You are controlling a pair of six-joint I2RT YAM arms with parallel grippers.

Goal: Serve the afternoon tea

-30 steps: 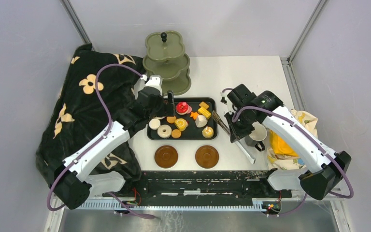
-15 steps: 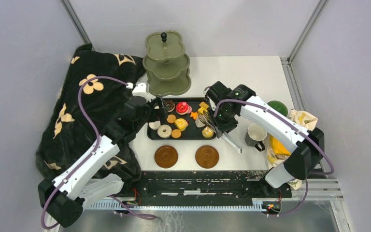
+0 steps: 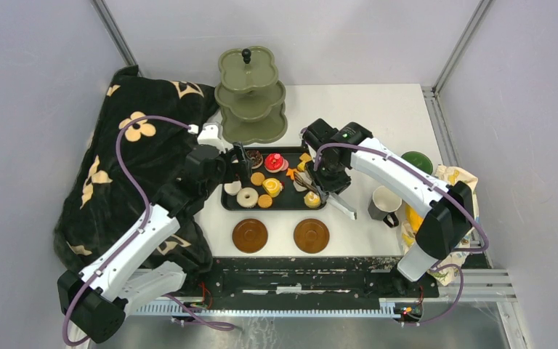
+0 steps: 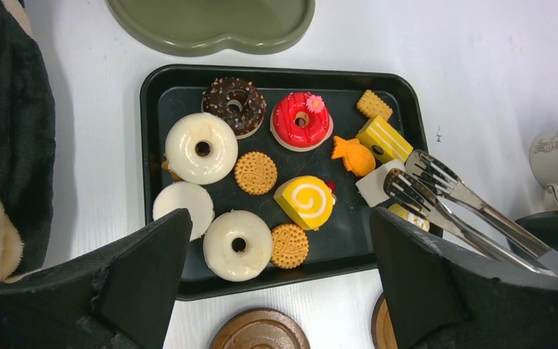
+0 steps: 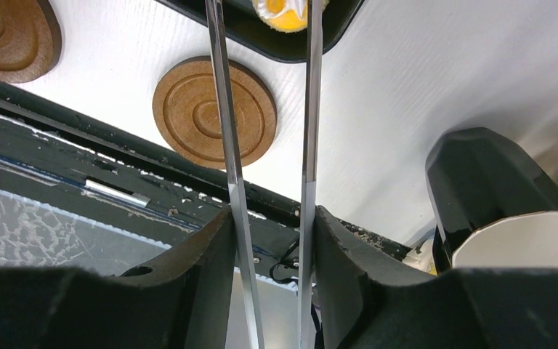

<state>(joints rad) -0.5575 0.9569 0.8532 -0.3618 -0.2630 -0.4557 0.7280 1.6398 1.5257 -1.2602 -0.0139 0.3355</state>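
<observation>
The pastries (image 4: pixel 256 172) are laid on the tray (image 4: pixel 147 131), with the stand (image 3: pixel 251 94) behind it, two saucers (image 3: pixel 250 235) in front and a mug (image 3: pixel 386 201) to its right. The tongs (image 4: pixel 454 200) are clamped by the right gripper (image 5: pixel 269 233) over the tray's right end, and the left gripper (image 4: pixel 280 222) is held spread wide above its left part

Polished metal tongs (image 4: pixel 479 212) gleam above glossy plastic toy pastries (image 4: pixel 202 147).
The black tray (image 4: pixel 276 70) looks matt and smooth, and the white counter (image 4: pixel 479 65) is smooth with a faint grain. Two saucers (image 5: pixel 214 113) show brown wood turned in rings. The olive stand (image 3: pixel 251 91) has a dull satin finish (material unclear). A black plush cloth (image 3: pixel 131 174) carries cream flowers.
</observation>
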